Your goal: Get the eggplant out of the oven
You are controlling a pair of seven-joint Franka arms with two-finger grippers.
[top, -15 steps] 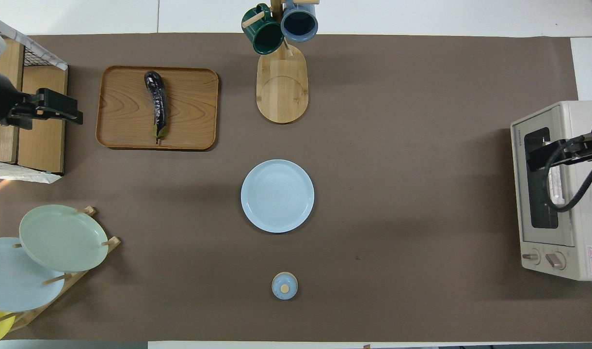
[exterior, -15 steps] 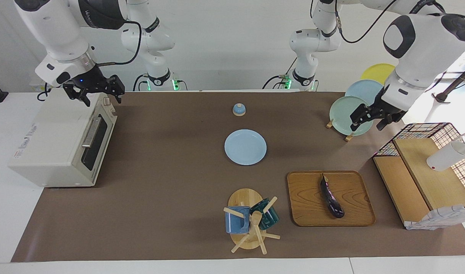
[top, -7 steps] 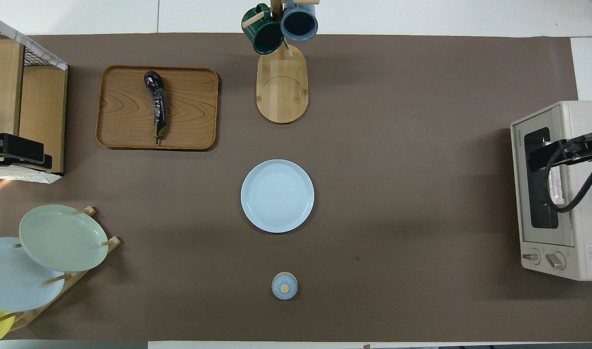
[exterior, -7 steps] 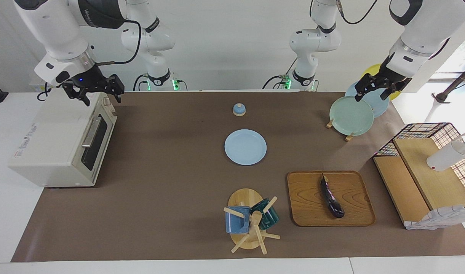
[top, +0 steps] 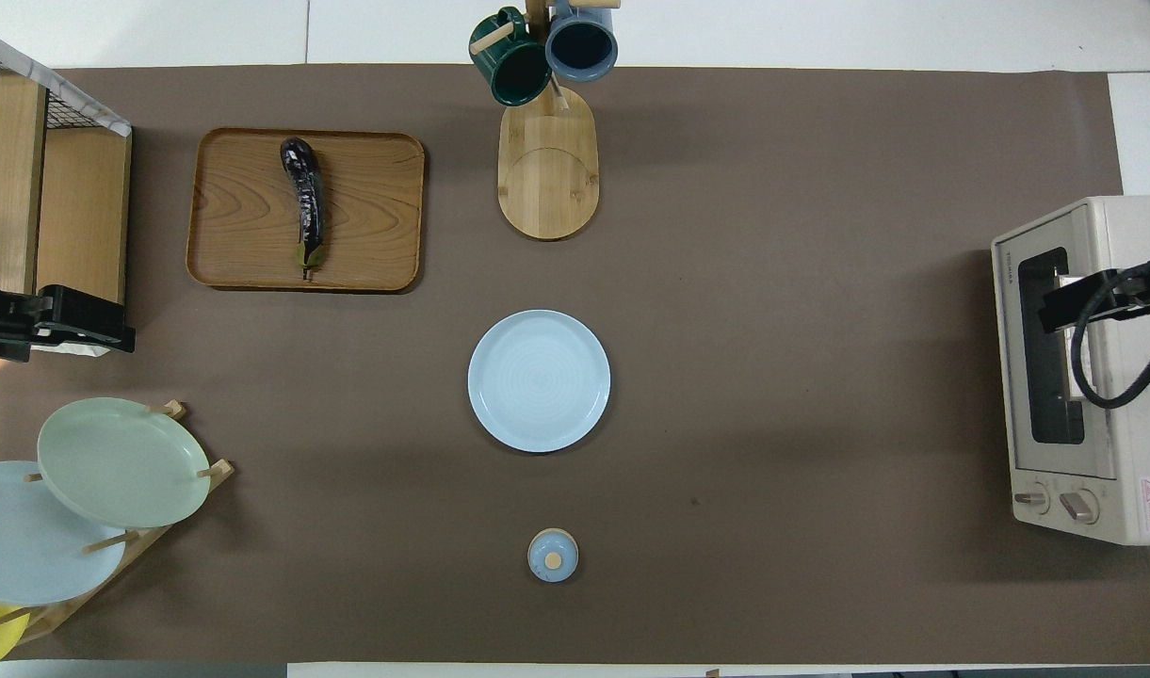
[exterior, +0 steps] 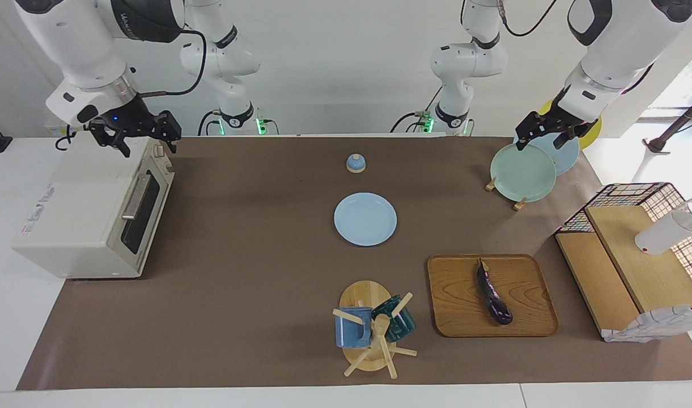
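Lying crosswise on a wooden tray (exterior: 527, 317): one eggplant (exterior: 493, 294), stem pointing toward the robots, near the desk's edge farthest from them, toward the left arm's end. Oven (exterior: 90, 209): cream-white, door shut, at the right arm's end of the desk; small brand lettering above the door and a red warning label by the knobs, neither readable. Left gripper (exterior: 541, 133): released, fingers apart, raised over the rack of plates (exterior: 521, 173), arm bent down from above. Right gripper (exterior: 136, 133): released, fingers spread, over the oven's top.
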